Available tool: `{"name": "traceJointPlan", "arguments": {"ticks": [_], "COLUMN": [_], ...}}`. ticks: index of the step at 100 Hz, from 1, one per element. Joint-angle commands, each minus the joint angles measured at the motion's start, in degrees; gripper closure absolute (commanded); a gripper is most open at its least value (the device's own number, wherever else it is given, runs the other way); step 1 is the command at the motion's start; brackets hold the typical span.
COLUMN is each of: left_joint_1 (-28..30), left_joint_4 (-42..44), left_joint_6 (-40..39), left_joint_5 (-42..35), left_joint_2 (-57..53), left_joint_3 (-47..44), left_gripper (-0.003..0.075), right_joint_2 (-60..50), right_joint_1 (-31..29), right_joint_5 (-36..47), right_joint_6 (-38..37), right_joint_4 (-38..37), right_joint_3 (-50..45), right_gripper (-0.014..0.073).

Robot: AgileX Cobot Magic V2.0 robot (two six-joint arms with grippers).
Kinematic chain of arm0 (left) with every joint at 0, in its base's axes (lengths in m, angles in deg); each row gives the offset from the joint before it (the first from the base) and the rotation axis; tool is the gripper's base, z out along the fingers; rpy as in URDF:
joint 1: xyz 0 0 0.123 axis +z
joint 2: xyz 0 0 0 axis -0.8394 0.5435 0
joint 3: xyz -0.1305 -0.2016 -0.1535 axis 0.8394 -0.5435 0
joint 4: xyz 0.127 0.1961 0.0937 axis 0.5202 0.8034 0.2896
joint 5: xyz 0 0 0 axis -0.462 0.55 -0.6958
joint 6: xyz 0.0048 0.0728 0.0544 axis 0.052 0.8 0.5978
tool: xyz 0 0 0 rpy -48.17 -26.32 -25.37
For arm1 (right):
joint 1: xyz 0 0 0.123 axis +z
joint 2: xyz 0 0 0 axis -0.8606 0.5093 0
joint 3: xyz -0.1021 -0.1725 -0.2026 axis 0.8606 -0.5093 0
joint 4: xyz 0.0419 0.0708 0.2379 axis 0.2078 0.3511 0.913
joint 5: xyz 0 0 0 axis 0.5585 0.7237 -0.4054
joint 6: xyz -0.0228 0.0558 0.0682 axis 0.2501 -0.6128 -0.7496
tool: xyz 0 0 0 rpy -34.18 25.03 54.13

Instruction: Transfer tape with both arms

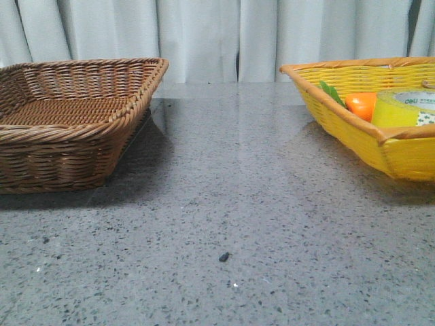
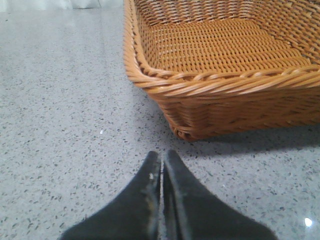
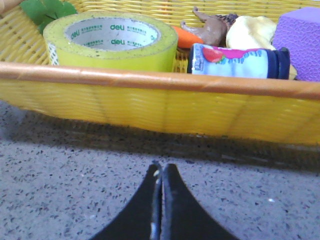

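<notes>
We've got a big grey speckled counter (image 1: 224,204) with a brown wicker basket (image 1: 68,129) on the left side and a yellow basket (image 1: 367,136) on the right. The tape (image 3: 112,42) lies flat inside the yellow one, next to an orange carrot (image 1: 361,105), a small bottle (image 3: 237,61) and a purple block (image 3: 300,42). Left fingers (image 2: 162,172) are pressed together holding nothing, just off the brown basket's corner. Right fingers (image 3: 161,182) same deal, closed and empty, facing the yellow basket's rim.
</notes>
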Motion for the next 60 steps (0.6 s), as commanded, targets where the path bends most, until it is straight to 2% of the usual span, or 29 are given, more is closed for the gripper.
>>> {"name": "traceJointPlan", "arguments": {"ticks": [1,16,39,60], "left_joint_1": [0.1,0.1,0.1,0.1], "left_joint_4": [-0.5,-0.5,-1.0,-1.6], "left_joint_6": [-0.1,-0.1,-0.1,-0.4], "left_joint_5": [-5.7,-9.4,-11.1,-11.6], "left_joint_2": [-1.7,-1.7,-1.7,-1.7], "left_joint_3": [-0.6,-0.6,-0.6,-0.6], "left_gripper": [0.0741,0.0741,0.0741,0.0741], "right_joint_2": [-1.2,-1.2,-1.2,-1.2], "right_joint_1": [-0.4,-0.4,-0.4,-0.4], "right_joint_5": [0.7,3.7,5.7,14.8], "right_joint_6": [0.0,0.0,0.0,0.0], "right_joint_4": [-0.1,-0.1,0.0,1.2], "right_joint_3": [-1.2,-1.2,-1.2,-1.2], "right_gripper": [0.0660,0.0660,0.0660,0.0660]}}
